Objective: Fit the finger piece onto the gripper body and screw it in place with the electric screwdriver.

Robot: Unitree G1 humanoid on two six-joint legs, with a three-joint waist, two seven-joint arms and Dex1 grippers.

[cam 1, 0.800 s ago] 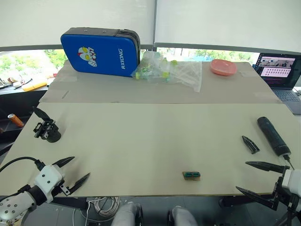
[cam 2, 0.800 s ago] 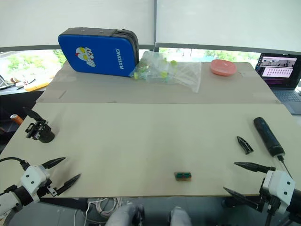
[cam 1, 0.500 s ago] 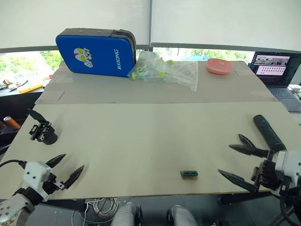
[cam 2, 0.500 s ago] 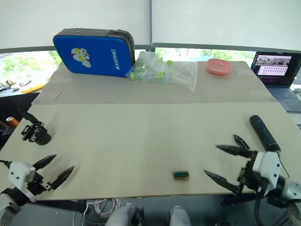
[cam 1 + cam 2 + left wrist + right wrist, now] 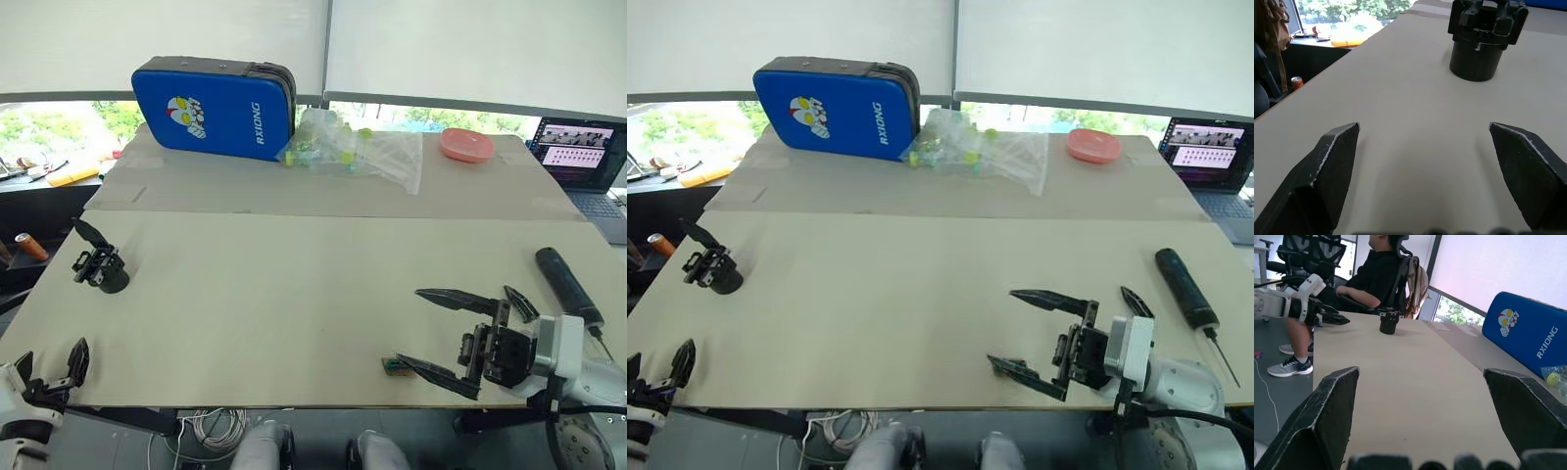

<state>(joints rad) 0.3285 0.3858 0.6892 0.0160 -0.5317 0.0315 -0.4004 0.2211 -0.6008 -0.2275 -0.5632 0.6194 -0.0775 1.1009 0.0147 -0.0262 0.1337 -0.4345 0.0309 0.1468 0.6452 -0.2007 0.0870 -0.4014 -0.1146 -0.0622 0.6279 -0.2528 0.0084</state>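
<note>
The right pincer (image 5: 438, 331) hovers well above the near right part of the surface (image 5: 294, 294), its fingers spread wide apart, holding nothing; the finger piece (image 5: 520, 303) lies just beyond it, and the screwdriver (image 5: 567, 286) lies near that piece, toward the right edge; a small green part (image 5: 394, 365) sits on the surface, partly hidden by the lower fingertip. The left pincer (image 5: 47, 366) is at the near left corner, fingers apart and empty; the gripper body (image 5: 99, 267) stands upright near the left edge, beyond that pincer. At the far side a blue case (image 5: 215, 106) reads "RXIONG" beside a cartoon figure; next to it lie a clear bag (image 5: 358, 152) and a pink dish (image 5: 466, 144); a laptop (image 5: 586, 157) is at the far right. In the right wrist view a seated person (image 5: 1374, 276) is behind the surface.
</note>
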